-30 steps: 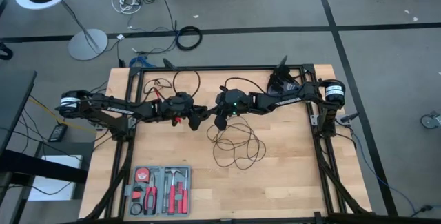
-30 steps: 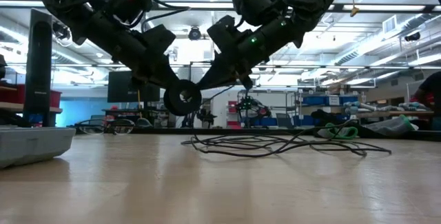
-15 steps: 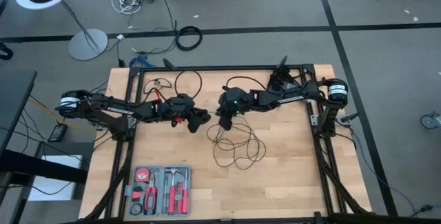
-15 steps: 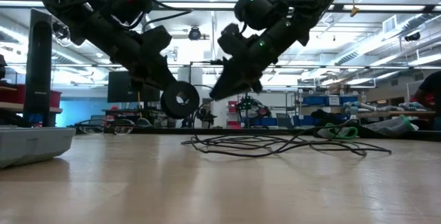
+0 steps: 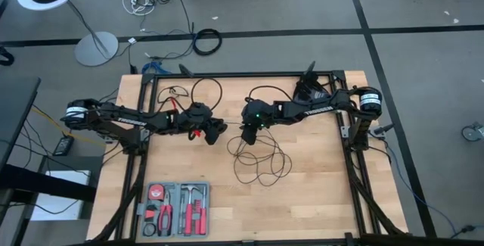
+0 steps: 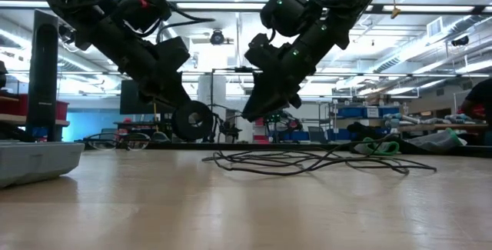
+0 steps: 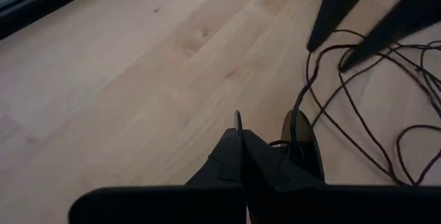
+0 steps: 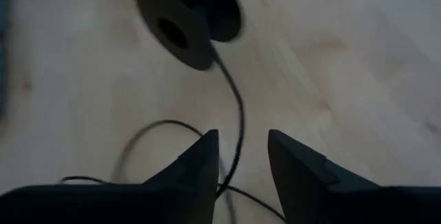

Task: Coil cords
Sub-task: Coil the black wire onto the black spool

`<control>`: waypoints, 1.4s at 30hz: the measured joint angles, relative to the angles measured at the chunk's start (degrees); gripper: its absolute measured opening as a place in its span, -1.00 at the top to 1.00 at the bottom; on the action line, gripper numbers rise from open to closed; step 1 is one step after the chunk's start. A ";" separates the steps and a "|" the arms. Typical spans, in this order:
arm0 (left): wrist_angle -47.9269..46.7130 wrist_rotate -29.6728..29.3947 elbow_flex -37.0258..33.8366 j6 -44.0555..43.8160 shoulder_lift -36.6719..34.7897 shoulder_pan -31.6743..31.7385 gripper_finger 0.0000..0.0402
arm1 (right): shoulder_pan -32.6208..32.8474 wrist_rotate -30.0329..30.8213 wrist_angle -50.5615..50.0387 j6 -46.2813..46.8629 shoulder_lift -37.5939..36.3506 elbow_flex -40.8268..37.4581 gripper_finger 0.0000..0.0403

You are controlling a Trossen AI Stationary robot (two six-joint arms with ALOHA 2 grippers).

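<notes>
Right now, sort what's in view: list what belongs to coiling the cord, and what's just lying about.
Part of the job:
- thin black cord, looped loose on the table
- its round puck, held in the left gripper
- right gripper, fingers apart above the cord

Lying about:
- tool tray at the table's near edge
- thick cable ring on the floor

Pale matt wood table (image 5: pixel 318 193); thin matt black cord (image 5: pixel 261 163); dark matt plastic puck (image 8: pixel 182 27).
</notes>
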 joint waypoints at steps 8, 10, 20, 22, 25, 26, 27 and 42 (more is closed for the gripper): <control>-0.17 -1.46 0.00 -0.02 0.00 0.00 1.00 | 1.74 3.40 -1.93 0.09 0.01 -0.01 0.66; -0.10 -1.46 0.00 -0.04 0.00 0.00 1.00 | 2.28 3.92 -1.96 0.04 0.01 0.00 0.76; 9.03 3.33 0.00 -1.42 0.00 0.00 1.00 | 4.13 11.21 -1.71 2.94 0.22 -0.02 0.99; 10.70 3.55 0.00 -1.42 0.00 0.00 1.00 | 4.09 11.11 -0.87 4.05 1.16 0.00 0.99; 12.46 3.54 0.00 -2.46 0.00 0.02 1.00 | 4.46 9.64 1.27 4.64 2.89 0.12 0.99; 13.13 3.55 0.00 -2.84 0.00 0.02 1.00 | 4.70 8.78 1.60 4.93 3.22 0.05 0.99; 13.81 3.53 0.00 -3.48 0.00 0.02 1.00 | 4.97 8.22 2.00 5.06 3.79 -0.11 0.99; 12.55 -5.58 -0.05 -5.60 0.01 -0.03 1.00 | 5.84 2.06 11.73 -1.35 12.89 10.87 1.00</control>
